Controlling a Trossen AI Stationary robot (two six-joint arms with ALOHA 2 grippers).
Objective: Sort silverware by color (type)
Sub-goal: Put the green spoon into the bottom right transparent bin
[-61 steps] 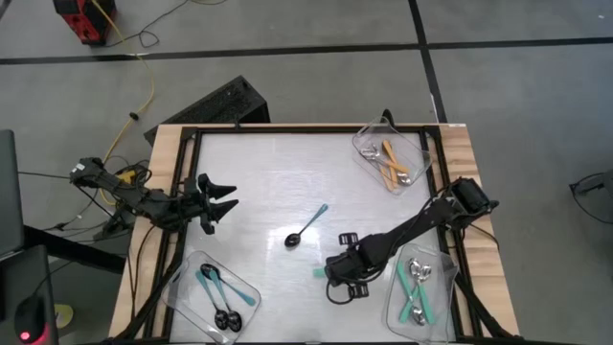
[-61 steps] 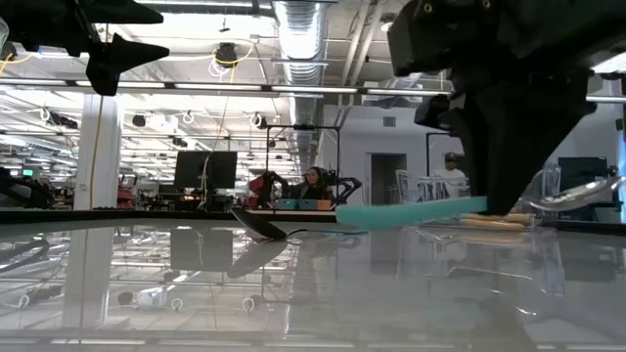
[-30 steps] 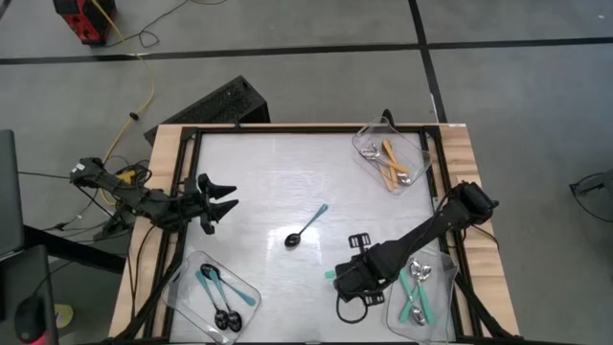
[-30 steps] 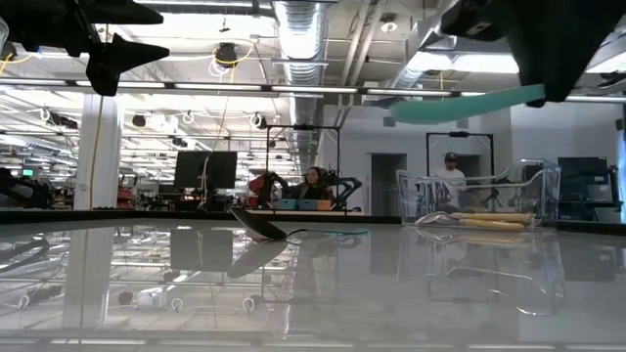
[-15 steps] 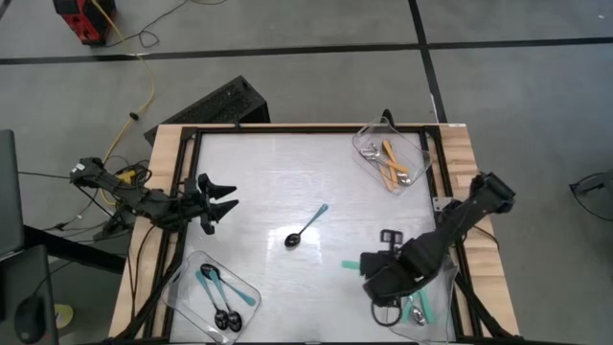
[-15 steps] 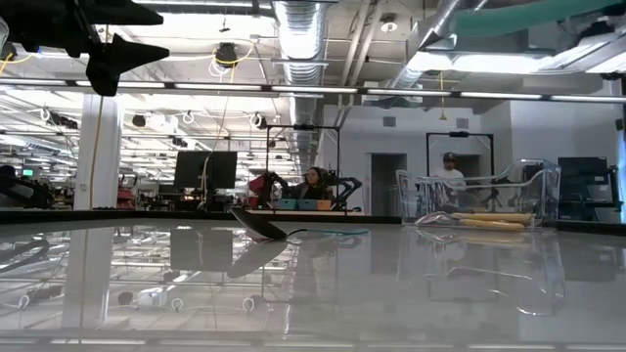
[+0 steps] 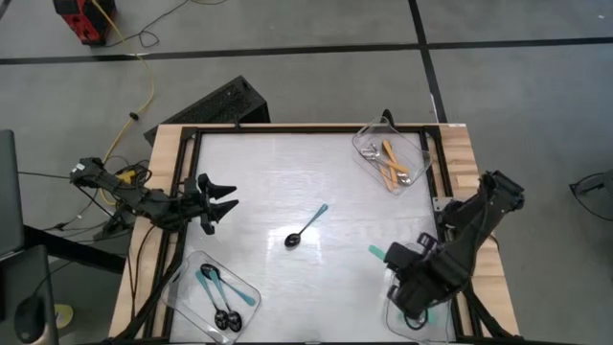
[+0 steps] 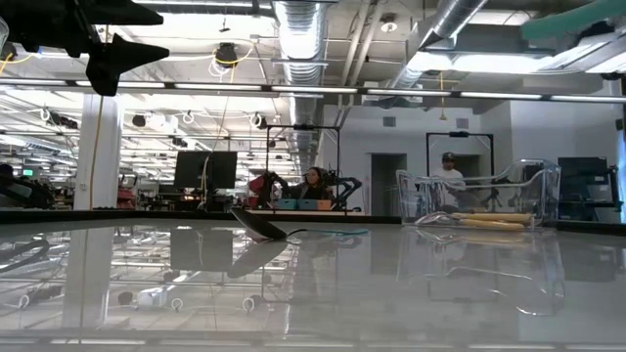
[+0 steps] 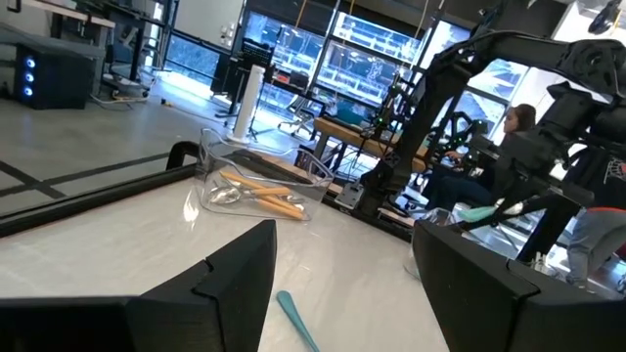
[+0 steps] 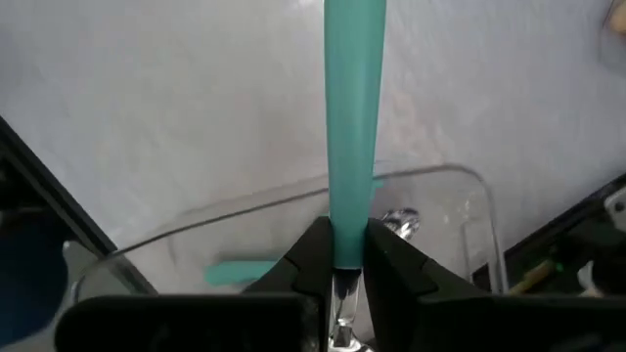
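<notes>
My right gripper (image 7: 410, 276) is shut on a teal-green-handled spoon (image 7: 376, 252), high over the clear near-right tray (image 7: 442, 321). Below it, in the right wrist view, that tray (image 10: 293, 203) holds another teal spoon (image 10: 238, 272). A blue-handled spoon with a black bowl (image 7: 306, 226) lies flat on the middle of the table. My left gripper (image 7: 231, 195) hangs open and level at the left edge, holding nothing. The near-left tray (image 7: 251, 287) holds blue spoons (image 7: 218, 292); the far-right tray (image 7: 420, 153) holds orange spoons (image 7: 391, 163). My right gripper pinches the teal handle at its bowl end (image 10: 338, 244) between its two fingers. The fingers point steeply down. The spoon is lifted clear, and its handle (image 8: 577, 18) sticks out roughly level toward the table's far left.
The table's black frame (image 7: 287, 128) runs along its edges. The far-right tray (image 8: 479, 200) stands tall in the low view. A person (image 9: 514, 117) sits in the room beyond the table.
My right gripper has carried the teal spoon up and toward the table's right edge, rolling as it went. The spoon, held clear all the while, now hangs over the near-right tray with its handle swung round toward the far left.
</notes>
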